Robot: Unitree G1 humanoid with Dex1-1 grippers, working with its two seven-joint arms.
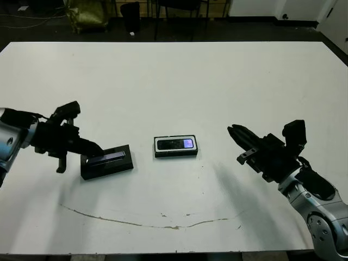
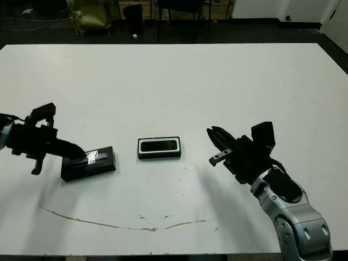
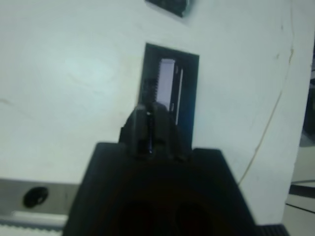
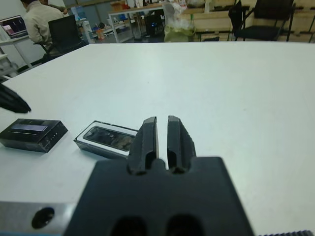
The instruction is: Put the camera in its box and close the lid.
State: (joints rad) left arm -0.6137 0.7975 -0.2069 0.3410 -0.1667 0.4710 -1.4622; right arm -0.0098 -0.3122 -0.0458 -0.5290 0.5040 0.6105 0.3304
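Observation:
The camera (image 1: 175, 144), slim and black with a bluish screen at one end, lies inside the white-lined box (image 1: 175, 154) at the table's middle. The lid (image 1: 109, 160), black with a pale stripe on top, rests flat on the table to the box's left. My left gripper (image 1: 97, 148) is shut, its tips at the lid's left end; the left wrist view shows the fingertips (image 3: 149, 129) together at the lid's (image 3: 170, 88) near edge. My right gripper (image 1: 234, 130) hovers to the right of the box, slightly open and holding nothing, its fingers (image 4: 147, 135) pointing toward the box (image 4: 106, 139).
A thin brownish line (image 1: 163, 222) runs across the table near its front edge. Chairs and a yellow bag (image 1: 87, 13) stand beyond the far edge. A seated person (image 4: 39, 19) shows far off in the right wrist view.

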